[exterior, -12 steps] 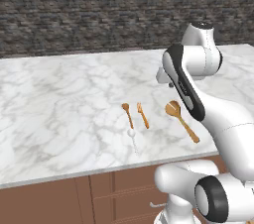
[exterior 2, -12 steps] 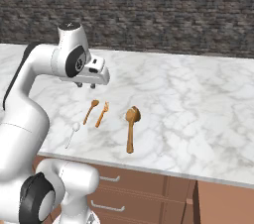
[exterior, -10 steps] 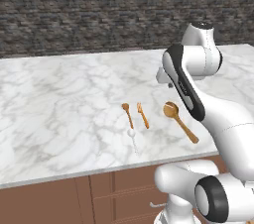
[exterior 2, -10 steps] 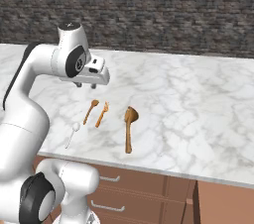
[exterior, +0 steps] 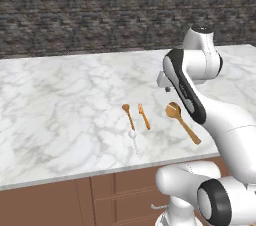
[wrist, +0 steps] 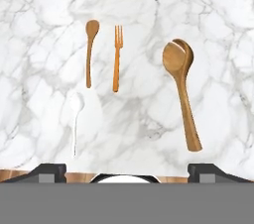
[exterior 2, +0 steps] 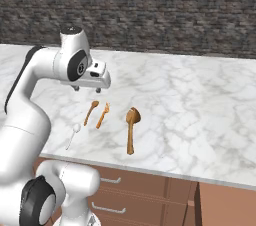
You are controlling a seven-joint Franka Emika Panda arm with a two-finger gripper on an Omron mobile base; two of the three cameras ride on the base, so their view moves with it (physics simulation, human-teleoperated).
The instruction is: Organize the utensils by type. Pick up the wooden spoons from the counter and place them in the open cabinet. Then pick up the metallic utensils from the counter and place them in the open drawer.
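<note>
Left base view shows the counter (exterior: 65, 100) across the middle of the frame, with four utensils lying near its front edge, a little right of centre. The small wooden spoon (exterior: 128, 115) is on the left, the fork (exterior: 144, 116) just beside it on the right, and the pale metal spoon (exterior: 134, 139) lies below them, closer to the edge. The large wooden spoon (exterior: 182, 122) is further right, apart from the others, partly next to the white arm. Right base view has the same four things in the lower middle: the pale spoon (exterior 2: 73, 135) at the left, then the small wooden spoon (exterior 2: 91, 112), the fork (exterior 2: 103, 115) and the large wooden spoon (exterior 2: 131, 129). The gripper (exterior 2: 88, 89) hangs above the counter at the upper left of them, touching nothing. Hand view looks straight down on the counter (wrist: 223, 69); the fingertips (wrist: 47, 171) stand wide apart at the bottom corners, with nothing between them.
</note>
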